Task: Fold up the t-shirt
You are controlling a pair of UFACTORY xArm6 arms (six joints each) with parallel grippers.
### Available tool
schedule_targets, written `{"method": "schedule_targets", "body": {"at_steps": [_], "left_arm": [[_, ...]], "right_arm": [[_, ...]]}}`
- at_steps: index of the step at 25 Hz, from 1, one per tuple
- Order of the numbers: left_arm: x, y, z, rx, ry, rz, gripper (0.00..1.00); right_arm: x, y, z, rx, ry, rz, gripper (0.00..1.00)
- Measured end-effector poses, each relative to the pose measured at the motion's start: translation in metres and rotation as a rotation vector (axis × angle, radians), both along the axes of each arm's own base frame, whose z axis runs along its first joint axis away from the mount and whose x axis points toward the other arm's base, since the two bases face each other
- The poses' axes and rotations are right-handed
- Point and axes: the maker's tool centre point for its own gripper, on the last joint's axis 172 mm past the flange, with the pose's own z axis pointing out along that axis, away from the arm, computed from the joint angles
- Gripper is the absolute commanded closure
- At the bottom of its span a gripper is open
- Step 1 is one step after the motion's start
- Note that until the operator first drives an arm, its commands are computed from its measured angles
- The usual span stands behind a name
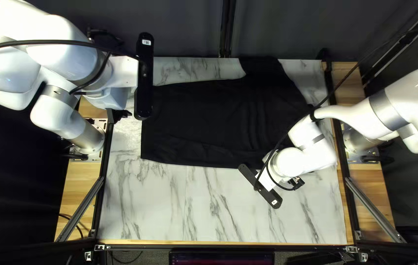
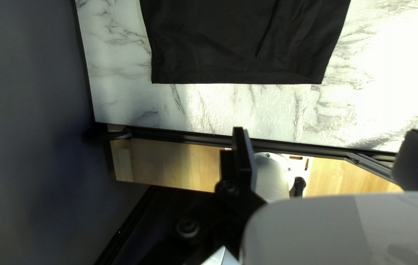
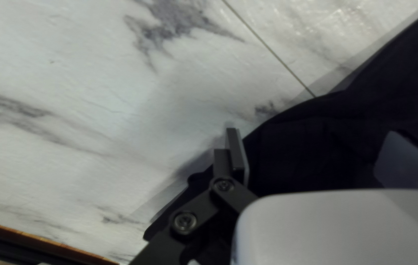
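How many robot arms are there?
2. My left arm stands at the table's left edge. My right arm stands at its right edge, reaching over part of the black shirt.

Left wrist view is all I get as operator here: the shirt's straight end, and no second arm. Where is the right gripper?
Observer: The top left view puts the right gripper by the shirt's near edge, at the right.
Operator: Is it closed on the cloth?
Observer: No. The right wrist view shows its two fingers spread wide apart, with dark cloth showing in the gap.
Operator: Does the shirt's other end lie flush with its sides?
Observer: No. In the top left view a part juts out there, reaching the far edge of the table.
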Motion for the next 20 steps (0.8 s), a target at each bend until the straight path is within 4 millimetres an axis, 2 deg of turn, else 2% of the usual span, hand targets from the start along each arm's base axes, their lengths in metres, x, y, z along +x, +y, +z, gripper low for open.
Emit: {"method": "schedule_targets", "body": {"at_steps": [10, 11, 12, 13, 20], "left_arm": [[0.000, 0.000, 0.000, 0.000, 0.000, 0.000, 0.00], [0.000, 0.000, 0.000, 0.000, 0.000, 0.000, 0.00], [0.000, 0.000, 0.000, 0.000, 0.000, 0.000, 0.00], [0.000, 0.000, 0.000, 0.000, 0.000, 0.000, 0.00], [0.000, 0.000, 0.000, 0.000, 0.000, 0.000, 0.00]], "right_arm": [[0.001, -0.005, 0.006, -0.014, -0.014, -0.005, 1.00], [0.001, -0.005, 0.007, -0.015, -0.015, -0.006, 0.89], [0.001, -0.005, 0.007, -0.016, -0.016, -0.006, 0.16], [0.000, -0.004, 0.008, -0.017, -0.017, -0.006, 0.00], [-0.010, 0.010, 0.010, -0.019, -0.018, -0.007, 0.00]]}}
